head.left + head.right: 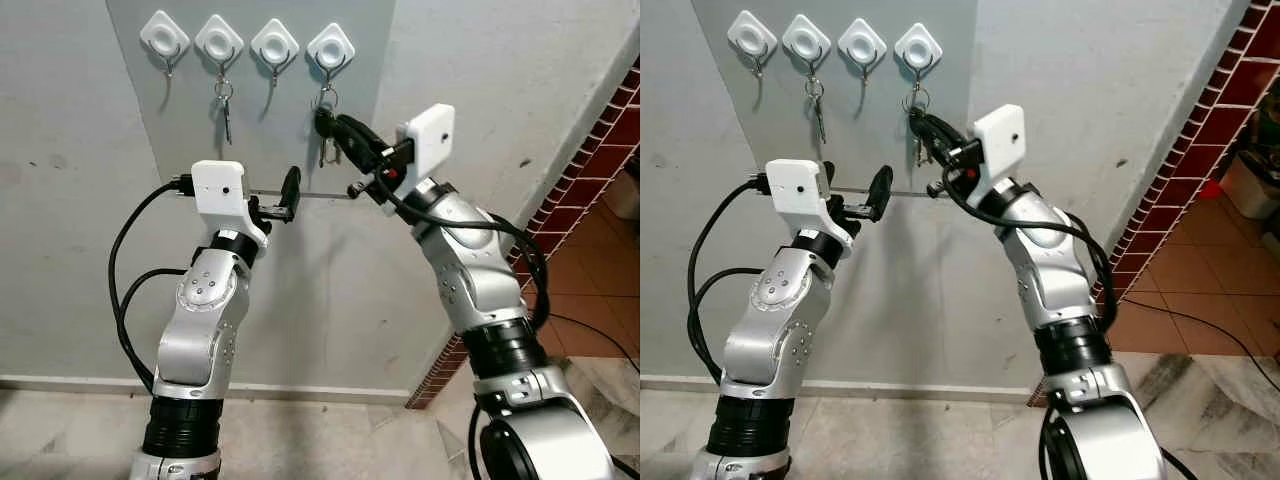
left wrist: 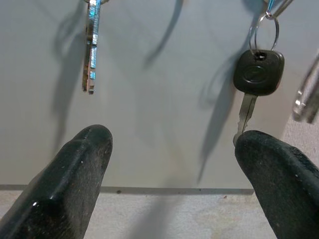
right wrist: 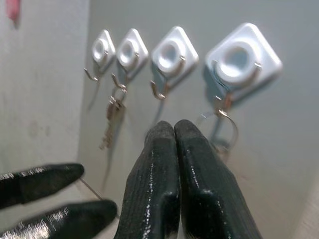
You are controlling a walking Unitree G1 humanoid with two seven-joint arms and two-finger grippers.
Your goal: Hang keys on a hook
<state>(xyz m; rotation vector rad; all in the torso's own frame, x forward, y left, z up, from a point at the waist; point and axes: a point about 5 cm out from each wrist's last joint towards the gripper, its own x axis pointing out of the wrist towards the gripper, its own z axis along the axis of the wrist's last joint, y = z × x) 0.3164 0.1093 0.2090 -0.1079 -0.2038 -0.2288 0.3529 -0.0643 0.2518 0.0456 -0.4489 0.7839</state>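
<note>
The right tool [image 1: 330,122] sits in the upper middle of the left eye view, its 2 black fingers [image 3: 172,169] pressed together with their tips just below the rightmost hook [image 1: 329,48] and silver keys pinched between them. Right beside those tips hangs a black-headed key [image 2: 258,73] on a thin ring [image 3: 222,127], and the ring is looped over that hook's metal prong, so the key dangles free against the grey wall panel [image 1: 300,250]. The left tool [image 1: 288,195] is lower, near the centre of the frame, level with the right wrist; its 2 fingers [image 2: 75,169] are spread wide apart and hold nothing, pointing toward the panel with the black-headed key's blade just above one fingertip in the left wrist view. Across the top of the frame runs a row of 4 white diamond-shaped hooks. The second hook from the left [image 1: 218,42] carries a silver key [image 1: 226,108] hanging straight down, while the leftmost hook [image 1: 164,37] and the third hook [image 1: 274,45] are bare. At the right edge of the frame a red brick wall [image 1: 590,160] meets a tiled floor [image 1: 590,300].
</note>
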